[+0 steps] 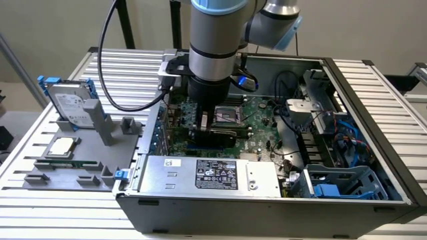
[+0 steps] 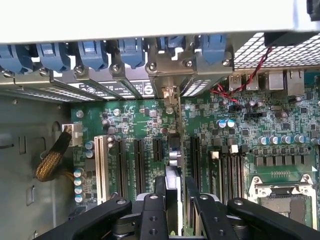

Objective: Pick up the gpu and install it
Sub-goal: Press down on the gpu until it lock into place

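Note:
The gpu shows edge-on in the wrist view as a thin upright card. Its silver bracket stands at the case's rear slot openings. The card runs along the green motherboard, lined up between two black expansion slots. My gripper is shut on the card's top edge, with black fingers on either side. Whether the card sits fully in its slot I cannot tell. In the exterior view my gripper reaches down into the open computer case, over the motherboard.
A silver hard drive in a blue frame and a small square CPU chip rest on a grey fixture at the exterior view's left. The power supply lies at the case's near side. Cables and a blue drive cage fill the case's right.

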Robot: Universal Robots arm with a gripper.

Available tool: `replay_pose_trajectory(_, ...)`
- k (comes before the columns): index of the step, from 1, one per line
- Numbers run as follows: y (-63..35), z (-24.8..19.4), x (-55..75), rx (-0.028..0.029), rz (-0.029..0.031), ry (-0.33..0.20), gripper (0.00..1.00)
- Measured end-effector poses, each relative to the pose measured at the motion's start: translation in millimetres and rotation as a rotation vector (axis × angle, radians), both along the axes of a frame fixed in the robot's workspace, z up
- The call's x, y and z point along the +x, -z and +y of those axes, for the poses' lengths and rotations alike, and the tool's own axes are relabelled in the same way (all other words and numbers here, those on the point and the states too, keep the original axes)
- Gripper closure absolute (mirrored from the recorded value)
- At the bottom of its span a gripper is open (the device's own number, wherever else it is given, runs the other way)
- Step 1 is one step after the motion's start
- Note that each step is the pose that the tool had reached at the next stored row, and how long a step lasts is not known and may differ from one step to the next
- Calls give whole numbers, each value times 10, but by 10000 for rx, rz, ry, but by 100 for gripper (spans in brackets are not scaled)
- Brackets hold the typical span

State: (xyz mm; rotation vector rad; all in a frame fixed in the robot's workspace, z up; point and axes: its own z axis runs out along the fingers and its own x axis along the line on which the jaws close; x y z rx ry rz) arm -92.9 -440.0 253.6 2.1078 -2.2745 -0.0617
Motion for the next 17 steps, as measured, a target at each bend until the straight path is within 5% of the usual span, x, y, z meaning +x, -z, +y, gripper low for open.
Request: replay_pose_trajectory(17, 28, 20, 0, -121, 4, 0, 100)
